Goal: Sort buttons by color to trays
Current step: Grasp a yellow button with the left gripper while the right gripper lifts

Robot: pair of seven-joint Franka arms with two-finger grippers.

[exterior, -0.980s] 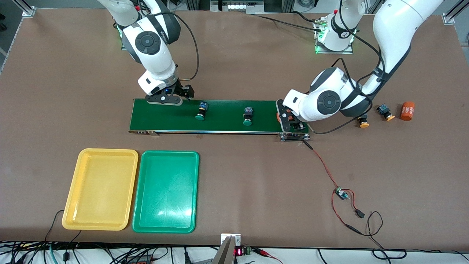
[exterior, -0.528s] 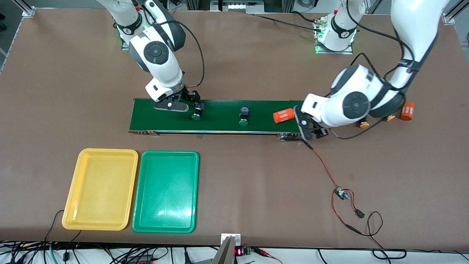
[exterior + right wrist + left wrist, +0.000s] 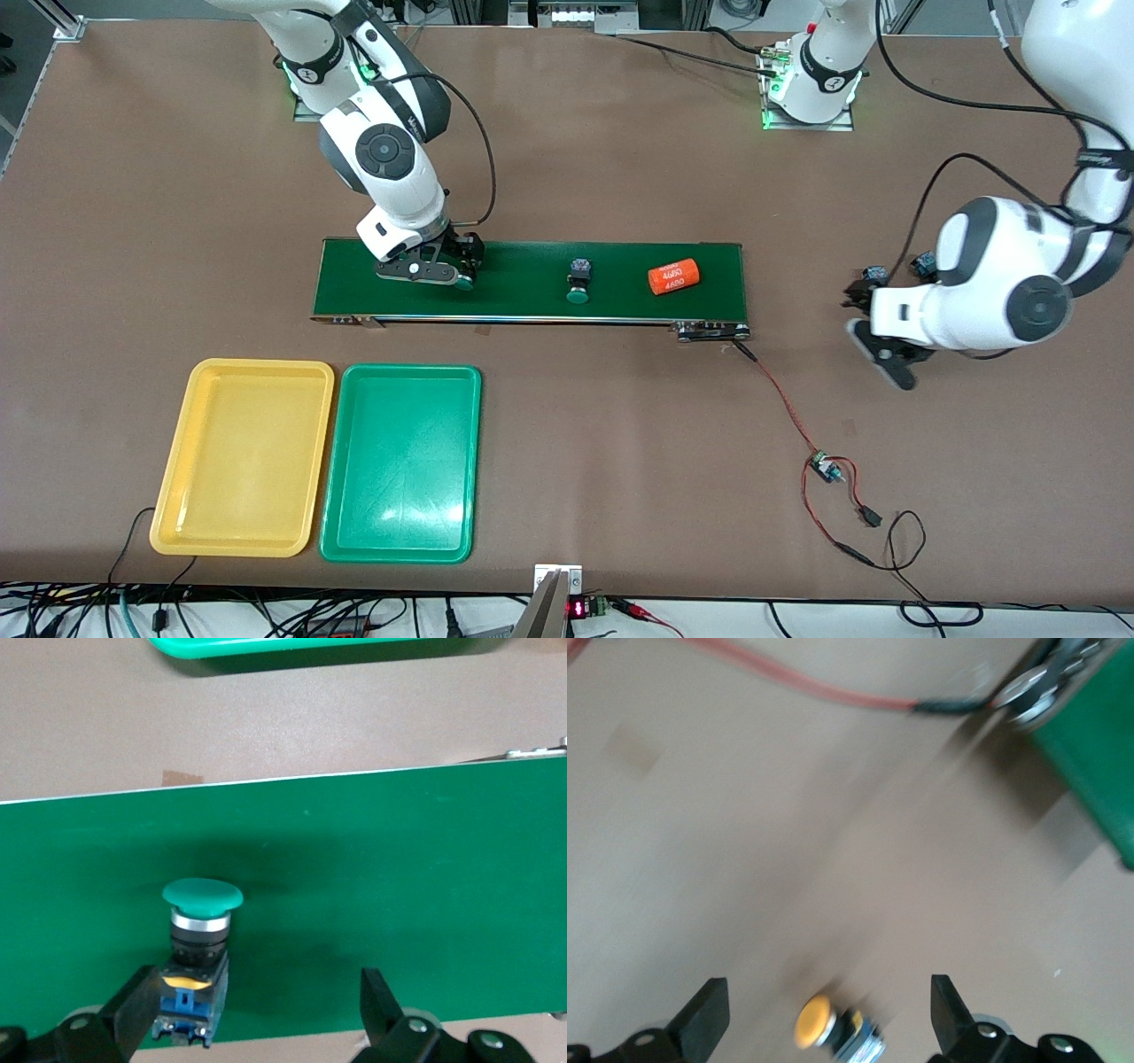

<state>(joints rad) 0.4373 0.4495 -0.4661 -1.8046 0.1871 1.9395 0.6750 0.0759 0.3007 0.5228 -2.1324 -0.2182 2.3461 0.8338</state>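
Two green-capped buttons lie on the dark-green conveyor belt (image 3: 532,266). One button (image 3: 462,283) (image 3: 199,930) sits at the right arm's end of the belt, and the other button (image 3: 578,285) lies mid-belt. My right gripper (image 3: 432,270) (image 3: 257,1005) is open low over the first one, whose blue body is against one finger (image 3: 133,1005). My left gripper (image 3: 873,341) (image 3: 826,1014) is open over the table past the belt's other end, straddling a yellow-capped button (image 3: 828,1028) (image 3: 876,274). Another button (image 3: 926,261) lies beside it. The yellow tray (image 3: 244,456) and the green tray (image 3: 400,461) lie nearer the front camera.
An orange cylinder printed "4680" (image 3: 673,276) lies on the belt toward the left arm's end. A red wire (image 3: 784,399) runs from the belt's roller to a small board (image 3: 824,465). Cables hang along the front table edge.
My left gripper let go of the orange cylinder on the belt and swung off the belt to the yellow-capped buttons. My right gripper slid over the nearest green button. The items drifted along the belt.
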